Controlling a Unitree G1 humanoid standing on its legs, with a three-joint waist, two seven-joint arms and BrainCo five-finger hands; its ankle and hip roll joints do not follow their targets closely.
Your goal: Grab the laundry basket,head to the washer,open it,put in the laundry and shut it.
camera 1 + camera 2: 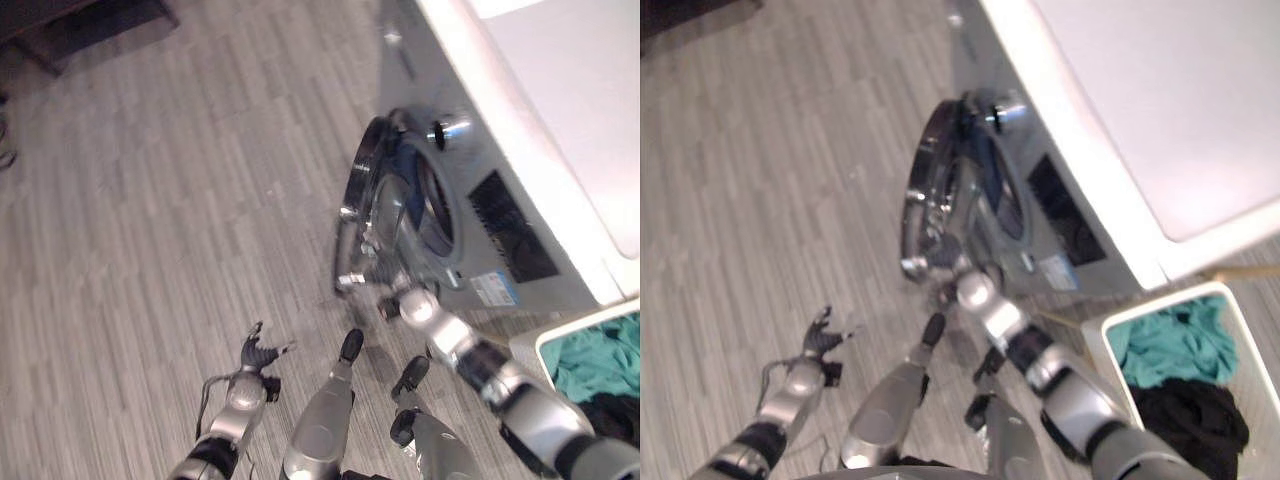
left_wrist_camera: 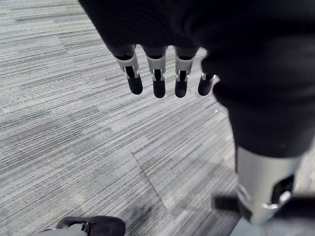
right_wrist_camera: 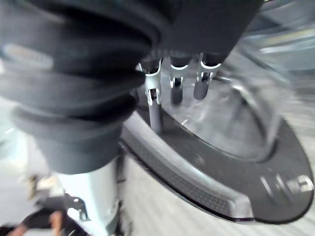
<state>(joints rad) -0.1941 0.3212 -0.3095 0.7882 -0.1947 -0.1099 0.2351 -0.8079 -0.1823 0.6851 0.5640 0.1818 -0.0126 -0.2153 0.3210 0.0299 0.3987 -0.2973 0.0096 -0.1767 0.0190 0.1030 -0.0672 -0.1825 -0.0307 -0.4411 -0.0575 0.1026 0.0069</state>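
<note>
Fingers (image 2: 158, 78) of the left hand (image 2: 162, 29) hang loose and a little bent over the grey plank floor (image 2: 74, 132) in the left wrist view; they hold nothing and touch nothing.

Right wrist view: the right hand (image 3: 162, 29) is at the washer door (image 3: 231, 147). Its fingers (image 3: 178, 81) reach down over the door's clear glass bowl, near the dark ring round it. I cannot tell if they grip the door or only lie on it.

Left eye view: the washer (image 1: 520, 150) stands on the right, white on top, grey on the front. Its round door (image 1: 365, 205) stands part open, swung out to the left, with the dark drum opening behind it. A chrome knob (image 1: 449, 130) sits on the front, beyond the door. The right hand (image 1: 372, 285) is at the near edge of the door, its fingers hidden there. The left hand (image 1: 257, 353) is well to the left, above the floor, away from the washer.

Right eye view: the basket (image 1: 1250, 330) stands on the floor at the near right, just beside the washer's (image 1: 1160, 110) corner. It is white and holds laundry: a teal cloth (image 1: 1170, 345) on the far side and a black cloth (image 1: 1195, 420) on the near side. Both hands are well apart from it.
</note>
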